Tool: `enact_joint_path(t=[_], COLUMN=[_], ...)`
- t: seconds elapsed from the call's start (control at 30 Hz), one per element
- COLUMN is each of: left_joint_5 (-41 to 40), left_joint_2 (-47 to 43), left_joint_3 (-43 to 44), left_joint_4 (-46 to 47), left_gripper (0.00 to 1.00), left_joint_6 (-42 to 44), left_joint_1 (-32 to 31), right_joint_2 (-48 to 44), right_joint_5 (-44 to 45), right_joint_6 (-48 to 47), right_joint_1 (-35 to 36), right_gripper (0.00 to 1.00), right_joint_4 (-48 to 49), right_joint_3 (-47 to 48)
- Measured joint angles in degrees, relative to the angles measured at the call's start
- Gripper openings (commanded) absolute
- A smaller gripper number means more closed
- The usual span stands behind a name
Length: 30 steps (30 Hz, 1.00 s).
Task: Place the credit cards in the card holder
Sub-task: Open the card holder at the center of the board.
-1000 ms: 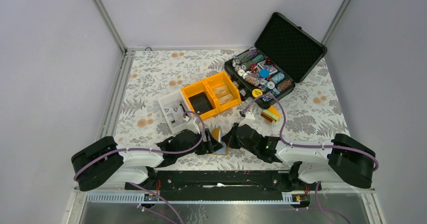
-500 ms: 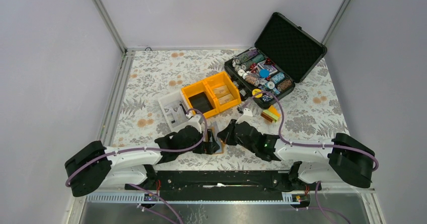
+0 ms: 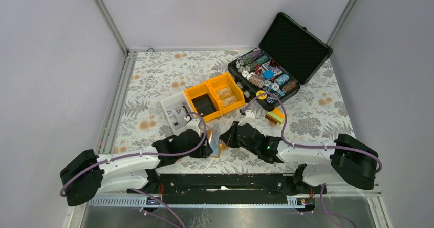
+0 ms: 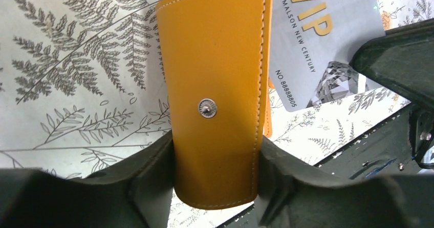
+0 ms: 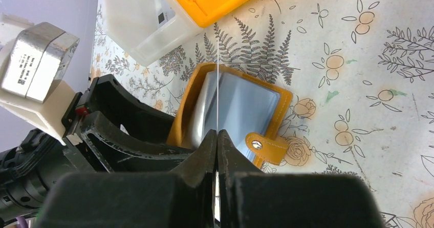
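The orange card holder [image 4: 215,84] stands with its snap-dot flap between my left gripper's [image 4: 215,156] fingers, which are closing on it. In the right wrist view the holder [image 5: 279,102] lies open with pale blue-grey pockets showing. My right gripper [image 5: 217,136] is shut on a credit card [image 5: 217,84], seen edge-on, with its far edge at the holder's pockets. The left wrist view shows this grey "VIP" card [image 4: 327,33] behind the holder. In the top view both grippers, left [image 3: 207,145] and right [image 3: 230,136], meet at the holder [image 3: 220,146] near the front edge.
An orange compartment bin [image 3: 215,97] and a white tray [image 3: 176,112] stand just beyond the grippers. An open black case [image 3: 271,77] with poker chips sits at the back right. A small orange-and-brown stack [image 3: 275,116] lies in front of it.
Both grippers have shifted a little left. The left arm has moved left with the holder. The card now stands against the holder's open side.
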Motion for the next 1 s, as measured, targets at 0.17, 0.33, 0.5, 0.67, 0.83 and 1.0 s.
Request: enact_joint_path(t=[0.17, 0.33, 0.5, 0.67, 0.83, 1.0], left_joint_5=[-0.44, -0.07, 1.55, 2.73, 2.75, 2.75], left_joint_2=[-2.84, -4.02, -3.82, -1.77, -1.36, -1.81], left_joint_3=[-0.33, -2.32, -7.54, -10.16, -11.02, -11.54], left_joint_4=[-1.44, 0.59, 8.44, 16.26, 18.64, 21.49], left_gripper=[0.29, 0.28, 0.28, 0.29, 0.48, 0.65], left_joint_6=[-0.83, -2.4, -5.92, -9.03, -10.45, -12.04], left_joint_1=[0.0, 0.0, 0.02, 0.04, 0.07, 0.04], right_joint_2=[0.0, 0.0, -0.15, -0.31, -0.72, -1.75], right_joint_5=[0.0, 0.02, 0.0, -0.59, -0.13, 1.9], right_joint_6=[0.04, 0.42, 1.55, 2.75, 3.89, 4.13], right_joint_1=[0.02, 0.02, 0.02, 0.2, 1.36, 1.99], right_gripper=[0.0, 0.0, 0.0, 0.0, 0.0, 0.0], right_joint_4=[0.0, 0.0, 0.09, 0.0, -1.44, -3.06], right_joint_3=[0.0, -0.02, -1.09, -3.8, -5.07, -5.38])
